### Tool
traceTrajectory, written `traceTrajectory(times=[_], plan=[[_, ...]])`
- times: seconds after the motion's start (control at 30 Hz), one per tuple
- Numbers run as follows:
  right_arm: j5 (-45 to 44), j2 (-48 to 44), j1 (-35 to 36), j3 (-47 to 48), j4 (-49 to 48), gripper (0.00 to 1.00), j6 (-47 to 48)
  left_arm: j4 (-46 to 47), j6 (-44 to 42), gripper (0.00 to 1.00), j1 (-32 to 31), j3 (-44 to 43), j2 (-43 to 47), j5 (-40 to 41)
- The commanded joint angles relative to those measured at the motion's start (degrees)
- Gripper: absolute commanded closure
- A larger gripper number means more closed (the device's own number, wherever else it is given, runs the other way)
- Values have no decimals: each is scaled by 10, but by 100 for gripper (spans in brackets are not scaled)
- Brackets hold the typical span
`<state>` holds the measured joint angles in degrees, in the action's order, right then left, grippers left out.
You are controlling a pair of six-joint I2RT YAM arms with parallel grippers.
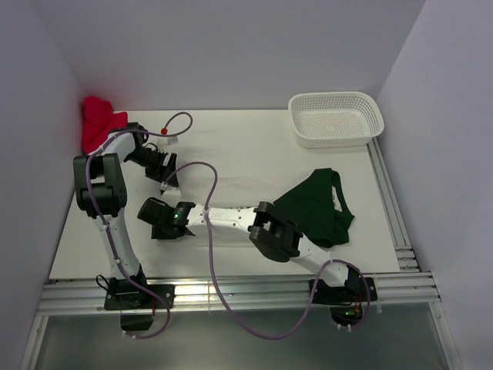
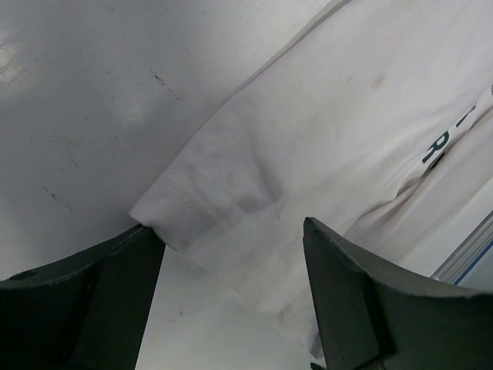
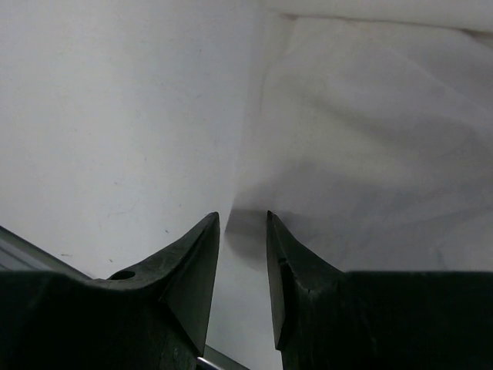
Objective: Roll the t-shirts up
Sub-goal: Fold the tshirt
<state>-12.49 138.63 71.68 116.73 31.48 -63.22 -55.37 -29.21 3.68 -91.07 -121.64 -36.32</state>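
The white t-shirt point(image 1: 239, 173) lies spread flat on the white table, hard to tell from it. In the left wrist view its sleeve point(image 2: 231, 193) and dark lettering point(image 2: 441, 145) show. My left gripper point(image 1: 167, 180) point(image 2: 231, 235) is open, its jaws wide on either side of the sleeve's hem. My right gripper point(image 1: 156, 221) point(image 3: 243, 220) reaches across to the shirt's near left edge point(image 3: 362, 154); its jaws stand a narrow gap apart at that edge and hold nothing. The dark green t-shirt point(image 1: 316, 210) lies crumpled at the right.
A red cloth bundle point(image 1: 98, 123) sits in the back left corner. A white perforated basket point(image 1: 337, 118) stands at the back right. Metal rails run along the table's near edge point(image 1: 231, 291) and right edge point(image 1: 391, 200). Cables loop over the table's left half.
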Motion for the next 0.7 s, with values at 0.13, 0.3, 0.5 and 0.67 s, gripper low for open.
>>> traceTrajectory(times=[0.13, 0.3, 0.5, 0.67], plan=[[-60, 38, 26, 80, 63, 58, 2, 7, 1, 22, -3, 23, 2, 3], [-84, 54, 33, 106, 110, 57, 2, 12, 6, 23, -4, 26, 0, 12], [-73, 68, 33, 118, 120, 58, 3, 28, 18, 25, -7, 34, -2, 27], [-60, 88, 33, 138, 132, 69, 7, 47, 28, 36, -16, 46, -1, 40]])
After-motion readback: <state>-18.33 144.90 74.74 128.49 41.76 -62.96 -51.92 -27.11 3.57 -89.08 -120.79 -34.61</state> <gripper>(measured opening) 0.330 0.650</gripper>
